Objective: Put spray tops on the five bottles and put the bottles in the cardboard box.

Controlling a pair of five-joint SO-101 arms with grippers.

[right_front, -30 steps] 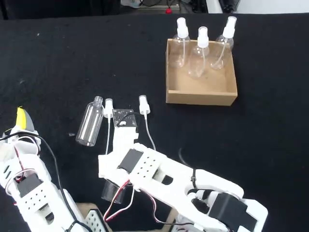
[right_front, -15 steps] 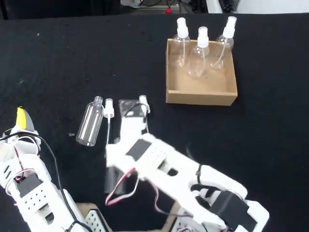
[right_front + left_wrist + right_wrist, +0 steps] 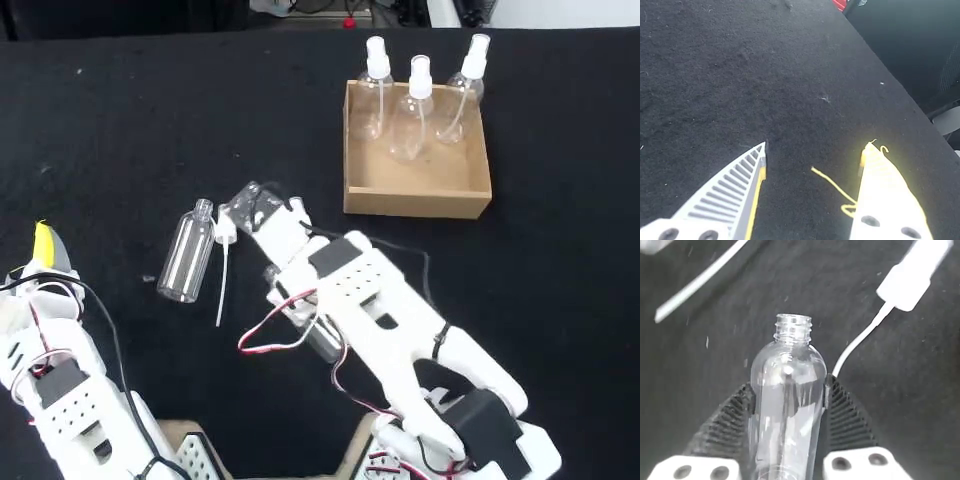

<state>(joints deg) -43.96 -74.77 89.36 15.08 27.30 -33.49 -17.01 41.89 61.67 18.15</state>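
Bottle w/o a top (image 3: 787, 360) sits clamped in the right claw (image 3: 790, 385): both ribbed black pads (image 3: 735, 415) press on its clear sides, and the open threaded neck points away from the wrist cam. In the high view that claw (image 3: 258, 212) is over the mid-left part of the table (image 3: 120, 120), at the end of the arm coming up from the near right corner. A bit of clear plastic pokes out past its tip. Can't tell if the bottle touches the black cloth or hangs above it.

Just beside the held bottle lies a white spray top (image 3: 912, 272), its thin tube curving back toward the bottle's shoulder. From above, this spray top (image 3: 297, 208) peeks out at the arm's edge. On the claw's other side is a second spray top (image 3: 225, 225), tube running toward the near edge. It lies just beside the neck of a loose bottle (image 3: 187, 250), which is on its side, uncapped, neck toward the far edge.

Cardboard box (image 3: 415, 192) is at the far right, well apart from the claw. Three capped bottles (image 3: 412, 110) sit in a row along its far side, white tops above the rim.

Left claw (image 3: 815, 150) is open, jaws spread wide over black cloth, w/ yellow on the inner edges and a stray yellow thread. From above, it (image 3: 45, 250) is near the table's left edge, well apart from the bottles.
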